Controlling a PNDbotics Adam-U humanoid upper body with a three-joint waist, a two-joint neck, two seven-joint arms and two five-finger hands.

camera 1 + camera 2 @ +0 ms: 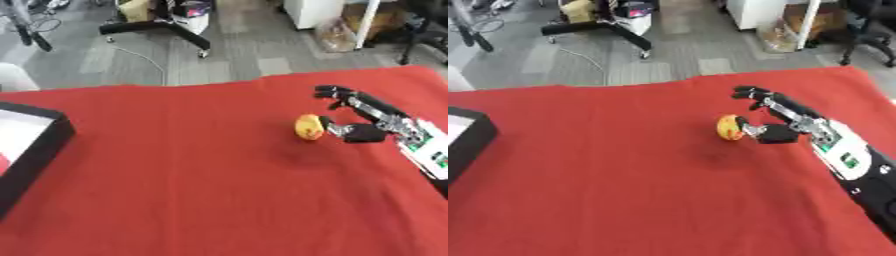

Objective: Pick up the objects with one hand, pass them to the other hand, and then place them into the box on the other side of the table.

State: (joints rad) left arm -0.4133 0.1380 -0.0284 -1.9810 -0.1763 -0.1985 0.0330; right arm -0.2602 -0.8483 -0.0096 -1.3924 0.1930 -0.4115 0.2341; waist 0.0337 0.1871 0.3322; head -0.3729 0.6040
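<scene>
Red cloth covers the table [175, 175], and on it, toward three o'clock from the middle, sits a small round yellow-orange object [308, 126], smooth-looking with a darker reddish patch. The right hand [363, 120] reaches in from four o'clock, fingers spread and not closed, thumb tip just at the object's right side and the fingers arched beyond it. Being round, the object could roll away toward nine o'clock if the thumb nudges it before the fingers close. The black box [39, 150] waits at the nine o'clock edge, well apart. No left hand shows.
</scene>
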